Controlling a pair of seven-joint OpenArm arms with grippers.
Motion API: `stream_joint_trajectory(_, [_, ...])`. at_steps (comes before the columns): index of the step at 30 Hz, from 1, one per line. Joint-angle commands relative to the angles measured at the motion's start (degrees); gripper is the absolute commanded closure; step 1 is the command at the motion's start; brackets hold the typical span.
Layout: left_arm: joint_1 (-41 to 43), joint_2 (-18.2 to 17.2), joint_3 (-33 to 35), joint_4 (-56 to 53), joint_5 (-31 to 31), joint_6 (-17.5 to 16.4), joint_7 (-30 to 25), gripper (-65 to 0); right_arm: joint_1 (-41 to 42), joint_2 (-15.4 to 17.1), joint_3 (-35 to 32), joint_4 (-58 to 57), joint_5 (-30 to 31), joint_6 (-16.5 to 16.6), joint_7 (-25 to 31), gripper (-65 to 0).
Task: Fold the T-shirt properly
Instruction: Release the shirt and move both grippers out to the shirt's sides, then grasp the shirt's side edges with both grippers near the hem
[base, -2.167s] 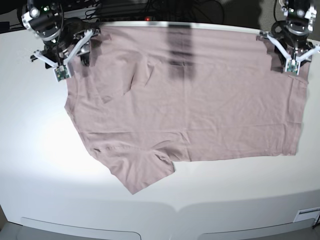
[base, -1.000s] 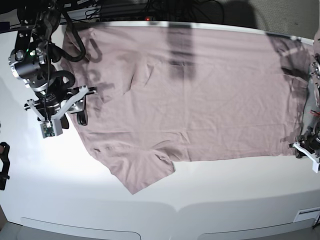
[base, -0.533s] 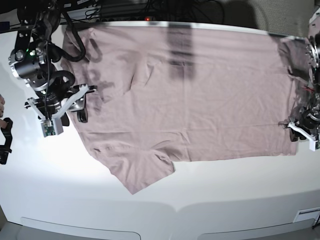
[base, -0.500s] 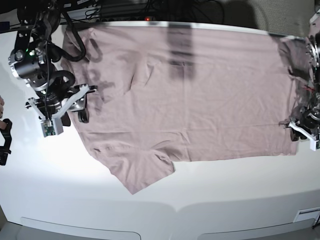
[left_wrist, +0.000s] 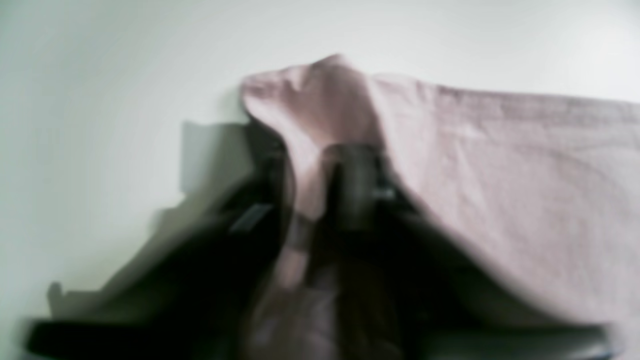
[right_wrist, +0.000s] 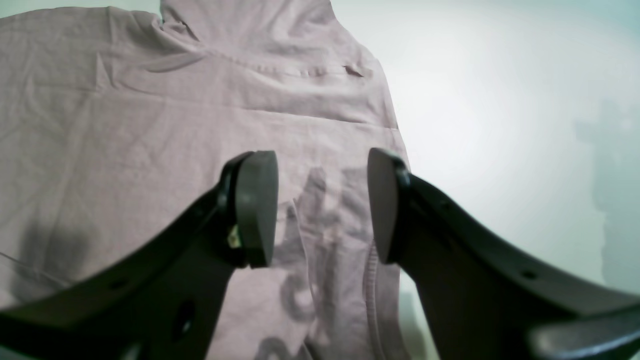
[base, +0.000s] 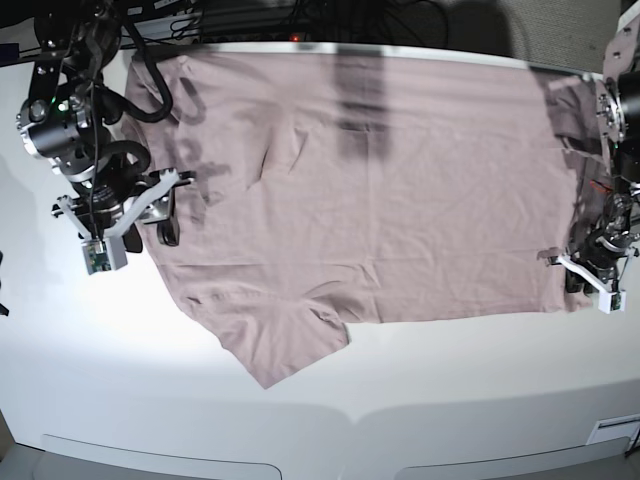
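The dusty pink T-shirt (base: 380, 190) lies spread flat on the white table (base: 450, 400), with one sleeve (base: 290, 345) pointing toward the front edge. My left gripper (base: 582, 275) is at the shirt's front right corner. In the blurred left wrist view it (left_wrist: 310, 190) is closing on a pinch of the pink cloth (left_wrist: 500, 165). My right gripper (base: 150, 208) hovers over the shirt's left edge. In the right wrist view it (right_wrist: 320, 207) is open and empty above the cloth (right_wrist: 150, 125), near a ribbed hem.
Dark cables and equipment (base: 250, 15) run along the table's back edge. A small white label (base: 612, 430) sits at the front right. Bare white table lies in front of the shirt and to its left.
My left gripper has moved down to the shirt's front right corner. My right gripper has also moved and stays open.
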Motion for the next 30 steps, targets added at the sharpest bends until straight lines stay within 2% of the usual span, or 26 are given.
stream_joint_trajectory(1, [-1.20,-0.37,-0.04,0.52,0.72,-0.31,0.50,0.0,0.63,0.48,0.35,1.09,0.74,-0.04,1.18,-29.3])
stream_joint_trajectory(6, [-1.29,-0.72,-0.04,0.52,0.85,-0.31,-2.51,0.0,0.63,0.48,0.35,1.09,0.72,0.00,1.55,-29.3])
stream_joint_trajectory(9, [-1.25,-1.05,-0.04,0.52,0.85,-0.33,-2.47,0.0,0.90,0.48,0.33,-0.15,-0.31,1.92,6.38,-29.3])
stream_joint_trajectory(11, [-1.25,-1.29,-0.04,0.52,0.83,-0.33,-2.40,0.0,2.34,0.48,0.33,-2.78,-2.23,2.82,7.39,-29.3])
stream_joint_trajectory(15, [-1.25,-1.51,-0.04,0.52,0.83,-0.35,-2.29,0.0,7.80,0.48,0.33,-10.60,-3.63,4.76,8.74,-29.3])
stream_joint_trajectory(21, [-1.27,-1.49,-0.04,0.52,0.83,-0.33,-2.29,0.0,18.53,0.48,-1.51,-25.18,-3.69,5.29,8.90,-29.3])
stream_joint_trajectory(23, [-1.25,-1.46,-0.04,0.52,0.83,-0.33,-2.29,0.0,21.97,0.48,-2.54,-30.40,-5.09,7.28,9.03,-29.8])
stream_joint_trajectory(27, [-1.25,-1.49,-0.04,0.55,0.83,-0.35,-2.27,0.0,28.59,0.50,-5.03,-40.94,-9.94,10.19,11.96,-40.5])
stream_joint_trajectory(30, [-1.25,-1.49,-0.04,0.52,0.83,-0.35,-2.25,0.0,33.33,0.48,-6.40,-48.43,-14.10,10.23,16.35,-42.4])
